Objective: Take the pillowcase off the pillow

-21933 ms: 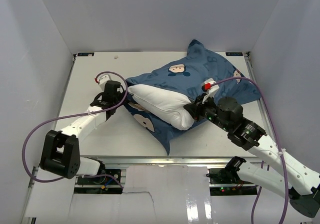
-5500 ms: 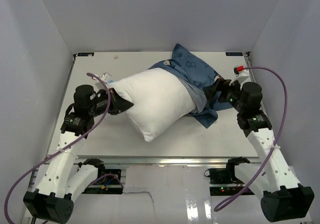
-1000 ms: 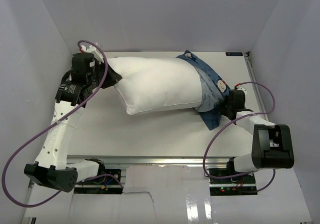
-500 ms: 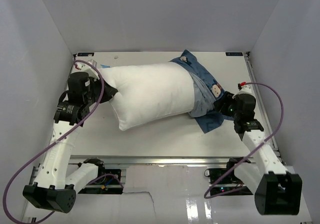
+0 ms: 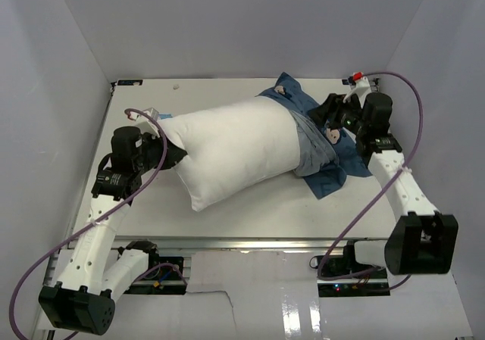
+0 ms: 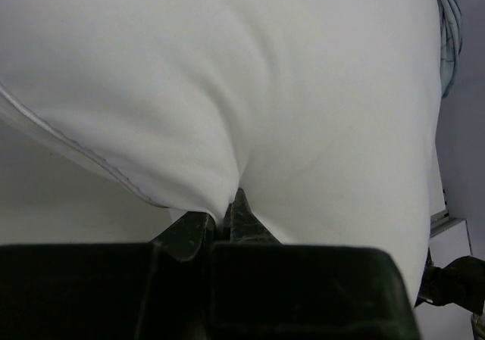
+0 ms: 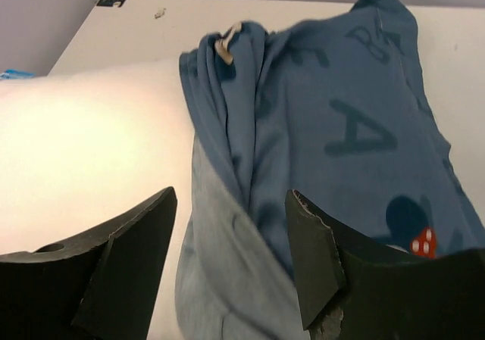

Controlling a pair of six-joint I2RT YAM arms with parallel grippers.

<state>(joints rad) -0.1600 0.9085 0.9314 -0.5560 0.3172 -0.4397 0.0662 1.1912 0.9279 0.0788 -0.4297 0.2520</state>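
Pillow [image 5: 235, 147] pinched by left tool [image 5: 176, 157], right arm [image 5: 394, 175] extended, right tool [image 7: 231, 196] gaping above pillowcase [image 7: 341, 113]

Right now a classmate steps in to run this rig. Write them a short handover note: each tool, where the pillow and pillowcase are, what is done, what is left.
Left tool: shut, pinching the fabric at the left end of the pillow.
Right tool: open, holding nothing, over the bunched pillowcase.
Done: most of the pillow is bare, its left end held up above the table; the pillowcase is gathered over its right end only.
Left: grip the pillowcase with the right tool and pull it off that end, probably while the left tool holds the pillow.
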